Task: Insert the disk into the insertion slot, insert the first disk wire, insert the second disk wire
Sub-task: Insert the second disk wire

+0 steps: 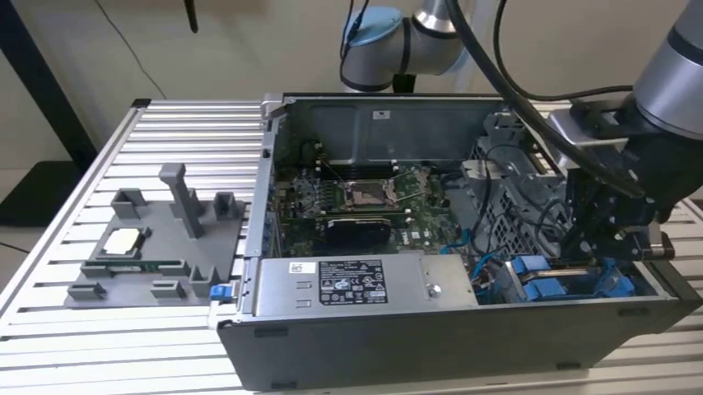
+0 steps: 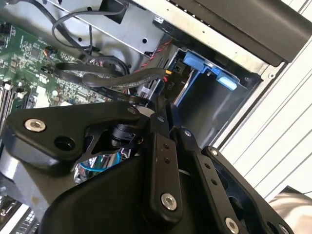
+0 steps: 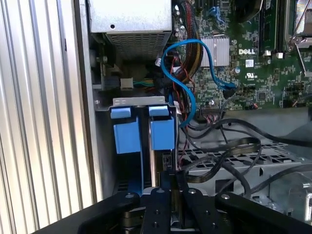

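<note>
**Tool low in the drive bay of the open computer case**

In the exterior view, an open computer case lies on a ribbed metal counter. The arm reaches in from the exterior view's right, and its tool hangs low at the near right corner of the case, just above the blue frames of the drive bay. A grey power supply with a white sticker sits along the near wall, left of the bay, and the motherboard lies behind it. A grey fixture tray rests on the counter to the exterior view's left, right beside the case.

In the second wrist view, the tool's black fingers stand close together, with something thin and metallic between them; whether they grip it I cannot tell. Beyond them the bay opens with a blue clip at its edge, and black cables loop across the board.

In the first wrist view, two blue frames stand side by side in the bay. The disk shows as a thin silver edge beside the frame nearer the motherboard, running down to the tool's fingertips. A blue cable curls over the board next to the bay, and the power supply's vented end lies just beyond the frames.
</note>
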Motion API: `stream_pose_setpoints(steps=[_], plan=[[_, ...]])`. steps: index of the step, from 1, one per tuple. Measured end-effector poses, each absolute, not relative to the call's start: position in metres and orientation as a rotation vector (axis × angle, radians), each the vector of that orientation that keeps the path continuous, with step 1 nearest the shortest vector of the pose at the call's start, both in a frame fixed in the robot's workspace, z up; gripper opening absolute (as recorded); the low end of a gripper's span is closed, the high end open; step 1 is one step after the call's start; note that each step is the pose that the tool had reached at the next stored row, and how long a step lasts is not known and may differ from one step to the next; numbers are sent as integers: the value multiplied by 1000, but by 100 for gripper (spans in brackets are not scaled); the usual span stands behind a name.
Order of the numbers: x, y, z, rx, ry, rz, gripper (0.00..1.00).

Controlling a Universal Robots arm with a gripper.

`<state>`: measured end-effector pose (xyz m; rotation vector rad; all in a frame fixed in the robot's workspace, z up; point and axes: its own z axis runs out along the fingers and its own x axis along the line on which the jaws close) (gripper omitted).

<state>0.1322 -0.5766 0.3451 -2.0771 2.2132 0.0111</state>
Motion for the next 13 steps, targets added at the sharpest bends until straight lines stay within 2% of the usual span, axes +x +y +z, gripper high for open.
stream_pose_setpoints(steps=[13], plan=[[135, -576, 339, -2077, 2213, 11, 16]])
